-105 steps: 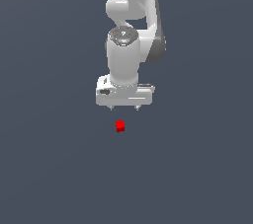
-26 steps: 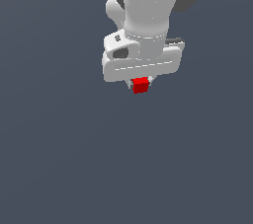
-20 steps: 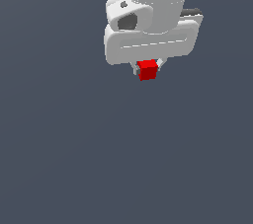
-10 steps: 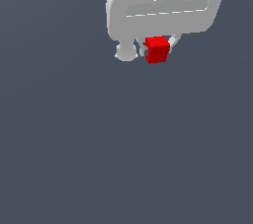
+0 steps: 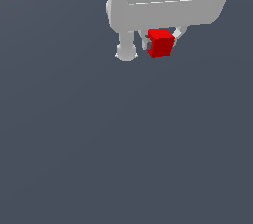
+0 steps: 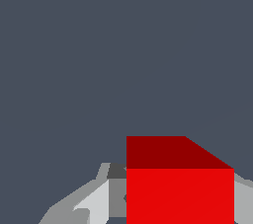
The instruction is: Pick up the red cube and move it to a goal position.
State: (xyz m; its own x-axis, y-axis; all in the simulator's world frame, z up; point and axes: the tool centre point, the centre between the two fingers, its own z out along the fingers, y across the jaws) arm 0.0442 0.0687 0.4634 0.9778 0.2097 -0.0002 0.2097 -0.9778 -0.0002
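Note:
The red cube (image 5: 161,43) is a small bright-red block held between my white gripper's (image 5: 161,44) fingers, high in the exterior view, just under the broad white hand. The gripper is shut on it and the cube hangs clear of the grey floor. In the wrist view the red cube (image 6: 180,183) fills the near part of the picture, with a grey finger (image 6: 94,203) showing beside it. A round white part of the arm's base shows to the exterior view's left of the cube.
A plain dark grey floor (image 5: 123,159) lies under the gripper in both views. No other object shows.
The gripper came down on the cube, shut on it and lifted it. Over the last second it has risen further and grown larger in the exterior view, moving slightly to that view's right.

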